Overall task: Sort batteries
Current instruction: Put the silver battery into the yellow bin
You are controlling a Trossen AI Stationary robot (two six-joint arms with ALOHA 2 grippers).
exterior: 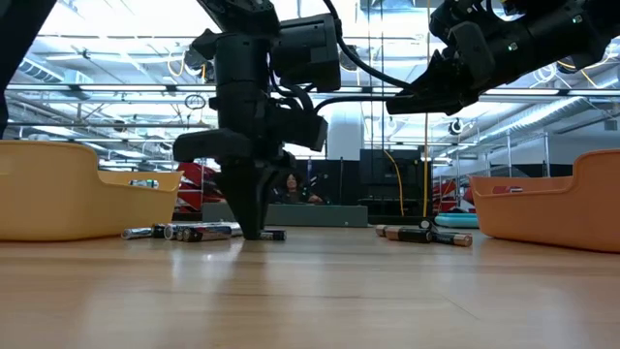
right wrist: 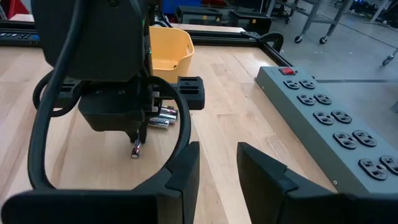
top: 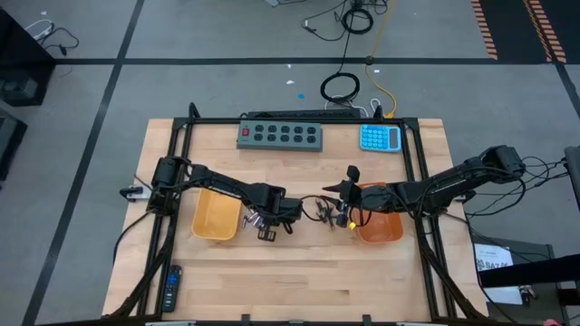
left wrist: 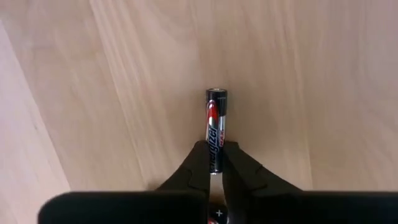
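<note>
My left gripper point(top: 266, 230) points down at the table's middle and is shut on a thin black-and-red battery point(left wrist: 216, 124). Just beside it lies a small heap of silvery and dark batteries point(right wrist: 163, 117), between it and the yellow tray point(top: 216, 217). A second cluster of batteries point(exterior: 421, 234) lies on the wood closer to the orange tray point(top: 381, 226). My right gripper point(right wrist: 217, 171) hangs open above the table near the orange tray, level with nothing between its fingers. My left gripper pinches the thin battery near one end between its two fingers. The fingers point(left wrist: 194, 163) come from above, pointing down, and lie across the battery. The battery lies level at the tabletop; whether it rests on the wood or hangs just clear does not show.
A grey power strip point(top: 281, 136) and a blue calculator point(top: 381, 138) lie along the far edge. A black remote point(top: 172, 288) sits at the near left corner. Bare wood stretches across the table's near half.
</note>
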